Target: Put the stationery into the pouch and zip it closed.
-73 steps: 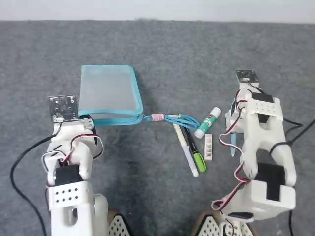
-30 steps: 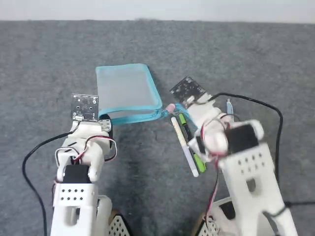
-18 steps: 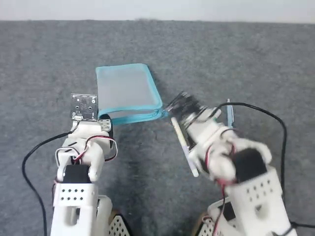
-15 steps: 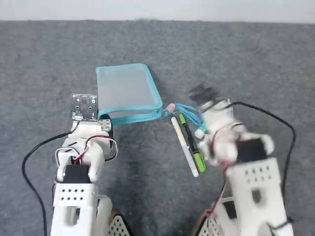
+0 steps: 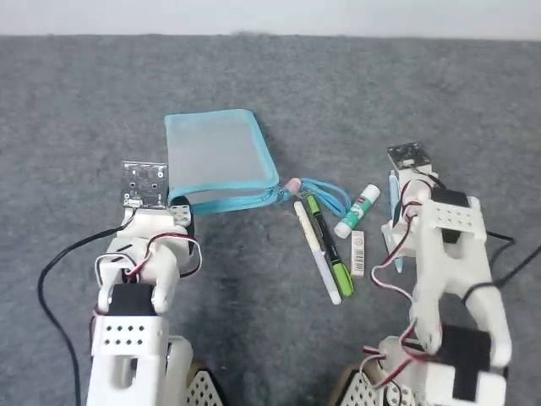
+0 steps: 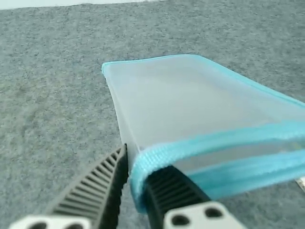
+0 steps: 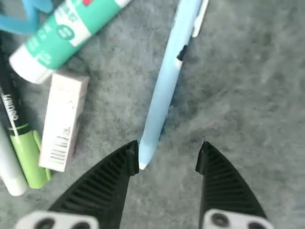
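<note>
Now left hand (image 6: pixel 138 167) pinches pouch (image 6: pixel 190 105) at its edge, probably steadying it. Right hand (image 7: pixel 167 152), spread open, straddles blue pen (image 7: pixel 167 86) right of pouch, likely for pickup.

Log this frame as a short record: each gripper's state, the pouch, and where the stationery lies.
Left gripper: shut on the pouch edge
Right gripper: open, tips either side of the light blue pen end
Loose on table: white pen, green marker, glue stick, small white block, light blue pen
Progress: all stationery lies outside the pouch
</note>
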You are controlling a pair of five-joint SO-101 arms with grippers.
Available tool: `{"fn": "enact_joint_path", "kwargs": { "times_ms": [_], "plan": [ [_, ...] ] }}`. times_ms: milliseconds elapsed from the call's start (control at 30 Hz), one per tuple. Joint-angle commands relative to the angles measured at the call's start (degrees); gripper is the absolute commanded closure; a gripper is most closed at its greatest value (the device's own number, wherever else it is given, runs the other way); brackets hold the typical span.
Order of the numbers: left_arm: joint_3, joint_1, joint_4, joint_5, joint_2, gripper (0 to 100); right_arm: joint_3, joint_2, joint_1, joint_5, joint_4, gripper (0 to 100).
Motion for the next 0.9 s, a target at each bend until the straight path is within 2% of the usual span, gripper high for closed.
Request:
{"fn": "enact_joint_path", "kwargs": {
  "times_ms": [0, 200, 400, 533, 700, 867],
  "plan": [
    [-1.5, 0.3, 0.1, 0.5, -1.8, 99, -0.6, 2.0, -1.7, 0.7, -2.2, 79.7],
    [-1.5, 0.3, 0.1, 0.5, -1.8, 99, -0.4, 6.1, -3.4, 0.6, -5.4, 80.9],
    [-1.5, 0.3, 0.0, 0.5, -1.8, 99, -0.6, 11.1, -3.1, 1.0, -8.8, 98.5],
    [-1.5, 0.3, 0.0, 0.5, -1.8, 99, -0.6, 9.5, -1.7, 1.1, -8.3, 98.0],
    [-1.5, 0.3, 0.0, 0.5, -1.8, 99, -2.1, -1.2, -1.1, 0.7, -0.7, 99.1],
    [-1.5, 0.3, 0.0, 0.6, -1.7, 99, -5.5, -19.6, -4.6, 0.6, 11.9, 99.1]
  ]
}}
